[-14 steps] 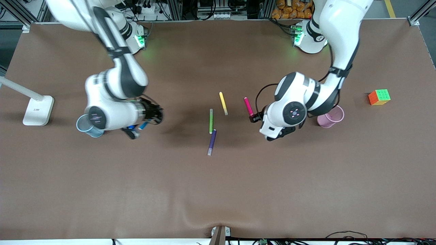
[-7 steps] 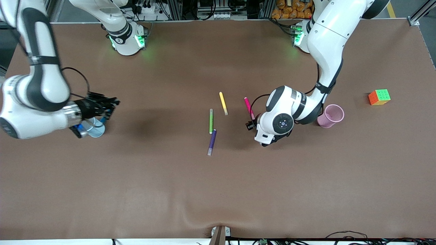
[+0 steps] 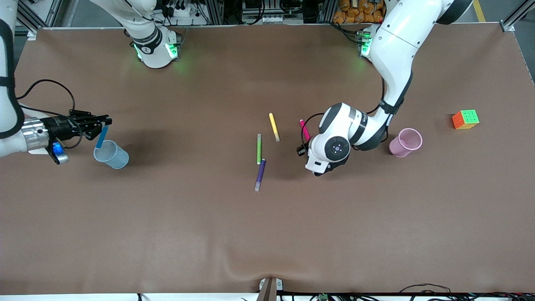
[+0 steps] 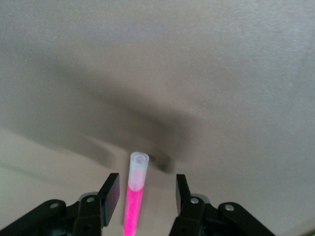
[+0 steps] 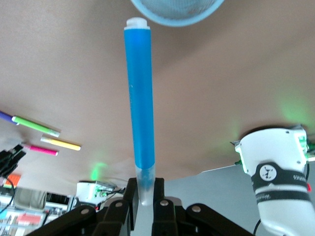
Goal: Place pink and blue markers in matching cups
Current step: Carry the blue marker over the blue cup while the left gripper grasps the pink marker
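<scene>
Neither marker is in its cup: the right gripper (image 3: 104,122) clamps the blue marker (image 3: 101,137) over the blue cup (image 3: 111,154), while the left gripper (image 4: 142,191), fingers apart, straddles the pink marker (image 3: 304,130) on the tabletop (image 3: 267,234), near the pink cup (image 3: 405,142).

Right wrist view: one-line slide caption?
Right gripper holds the blue marker, tip pointing at the blue cup.

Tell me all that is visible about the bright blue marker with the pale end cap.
The slim bright blue marker looks like smooth plastic, with a pale cap at each end. The right gripper is shut on its lower pale end, so it is held in the air, not on the brown table. It is tilted, with its free capped tip at the rim of the pale blue translucent cup, just outside the mouth. Nothing but the gripper's fingers touches it.
</scene>
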Available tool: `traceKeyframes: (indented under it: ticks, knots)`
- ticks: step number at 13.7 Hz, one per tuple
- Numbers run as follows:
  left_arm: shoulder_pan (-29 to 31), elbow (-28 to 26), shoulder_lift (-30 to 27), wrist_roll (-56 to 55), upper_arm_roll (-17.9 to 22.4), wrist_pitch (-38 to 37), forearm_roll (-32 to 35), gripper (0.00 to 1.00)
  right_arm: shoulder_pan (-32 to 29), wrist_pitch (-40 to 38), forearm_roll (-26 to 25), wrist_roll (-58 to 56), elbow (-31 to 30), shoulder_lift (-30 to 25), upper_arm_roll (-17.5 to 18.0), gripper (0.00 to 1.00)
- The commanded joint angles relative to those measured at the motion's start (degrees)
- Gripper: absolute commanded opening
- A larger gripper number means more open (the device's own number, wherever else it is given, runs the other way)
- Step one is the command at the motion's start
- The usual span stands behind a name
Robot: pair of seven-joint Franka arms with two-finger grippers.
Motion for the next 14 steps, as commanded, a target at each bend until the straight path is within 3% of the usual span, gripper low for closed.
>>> traceKeyframes:
  ticks: [1, 5, 9, 14]
  knots:
    - [-0.18, 0.18, 0.59, -0.33, 0.22, -0.28, -1.14, 0.38, -2.22, -0.35, 2.33, -3.16, 0.27, 2.98, 1.33, 0.0]
    - [-0.18, 0.18, 0.86, 0.02, 0.3, -0.19, -0.53, 0.0, -3.8, 0.26, 2.42, -5.79, 0.35, 5.18, 1.33, 0.0]
    - [0.51, 0.36, -1.59, 0.37, 0.66, -0.8, 0.09, 0.0, -5.12, 1.58, 2.42, -8.26, 0.35, 7.11, 1.24, 0.0]
    - [4.9, 1.06, -11.95, 0.28, 1.09, -6.51, 7.64, 0.0, -6.26, 3.08, 2.42, -10.54, 0.53, 9.57, 1.24, 0.0]
